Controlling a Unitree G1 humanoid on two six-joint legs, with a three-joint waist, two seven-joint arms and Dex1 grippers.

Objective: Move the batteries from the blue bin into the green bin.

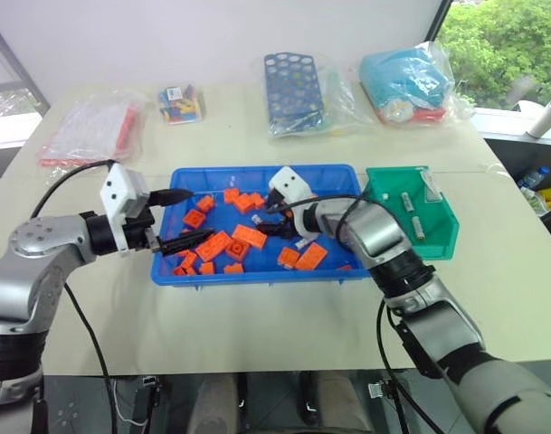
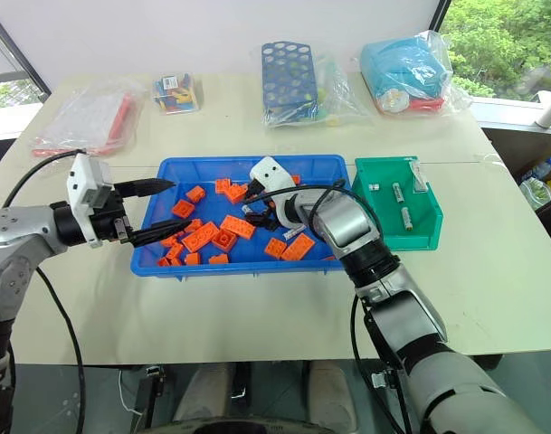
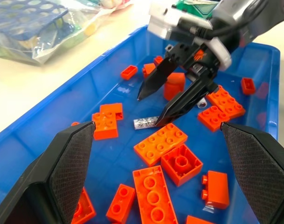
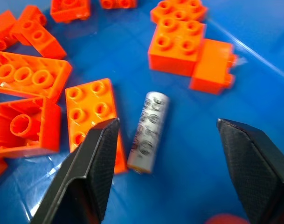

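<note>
The blue bin (image 1: 257, 274) sits mid-table and holds many orange blocks (image 1: 248, 237). One silver battery (image 4: 148, 130) lies flat on its floor beside an orange block. My right gripper (image 4: 167, 122) hovers just above that battery, open, with a finger on either side and nothing held. It also appears in the head view (image 1: 275, 220) and as the right gripper (image 3: 152, 109) over the battery (image 3: 146, 122). My left gripper (image 1: 201, 213) is open and empty over the bin's left end. The green bin (image 1: 438, 242) stands against the blue bin's right end with three batteries (image 2: 406, 217) inside.
At the back of the table lie plastic bags: a blue perforated rack (image 1: 293, 90), a teal bundle (image 1: 409, 81), small coloured pieces (image 1: 182, 102) and red parts (image 1: 90, 131). Orange blocks crowd around the loose battery. The table's front edge runs close below the blue bin.
</note>
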